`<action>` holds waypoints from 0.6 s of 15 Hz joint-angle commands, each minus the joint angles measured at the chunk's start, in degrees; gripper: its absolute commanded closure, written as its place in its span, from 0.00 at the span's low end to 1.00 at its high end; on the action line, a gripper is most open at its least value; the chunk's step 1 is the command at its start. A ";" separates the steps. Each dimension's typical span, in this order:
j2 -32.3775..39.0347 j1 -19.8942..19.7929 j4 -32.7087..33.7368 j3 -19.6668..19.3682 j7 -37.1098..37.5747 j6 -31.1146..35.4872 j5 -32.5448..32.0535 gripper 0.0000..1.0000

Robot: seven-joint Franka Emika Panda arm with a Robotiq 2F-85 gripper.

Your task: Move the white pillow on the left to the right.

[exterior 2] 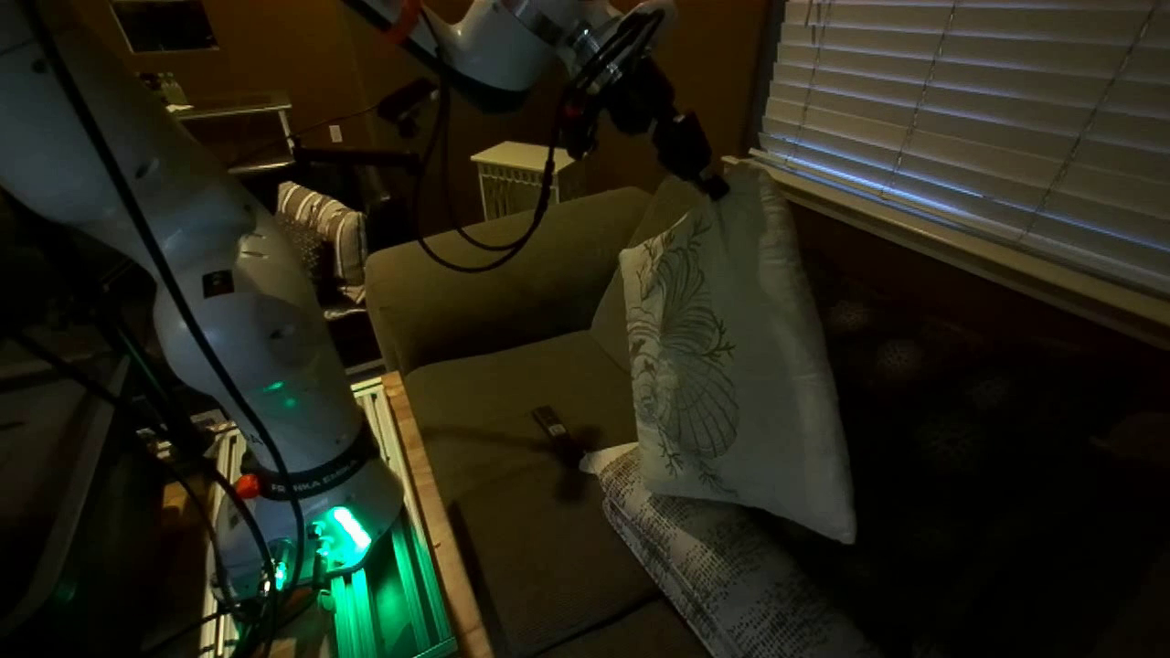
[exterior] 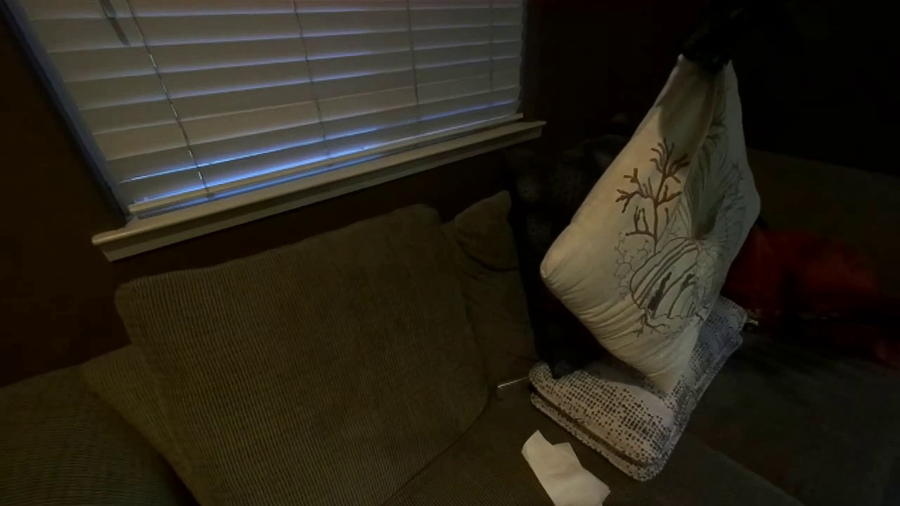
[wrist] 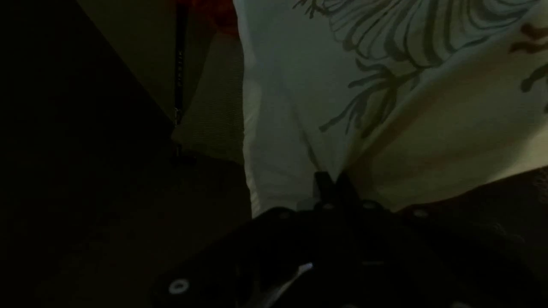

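The white pillow hangs tilted from one corner, with its brown branch and shell motif showing. It is in both exterior views (exterior: 612, 246) (exterior 2: 777, 384) and fills much of the wrist view (wrist: 282, 85). My gripper is shut on its top corner in both exterior views (exterior: 707, 65) (exterior 2: 716, 186). In the wrist view the fingertips (wrist: 335, 179) pinch a gathered fold of the cloth. The pillow's lower part is over the smaller whitish oblong pillow (exterior: 605, 407) (exterior 2: 722, 567), which lies flat on the sofa. I cannot tell whether they touch.
A dark pillow with pale flower dots (exterior 2: 900, 356) stands behind. The brown sofa's back cushion (exterior: 316, 351), its arm (exterior 2: 494, 265) and the window sill (exterior: 337, 179) are close by. A white cloth or paper (exterior: 562, 467) and a small dark object (exterior 2: 551, 425) lie on the seat.
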 commanded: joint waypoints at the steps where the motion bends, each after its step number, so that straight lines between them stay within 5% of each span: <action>1: -0.11 -0.93 0.44 -0.18 4.82 3.29 -2.65 0.99; 9: 1.22 -2.39 -0.68 -0.21 16.69 10.48 -6.49 0.99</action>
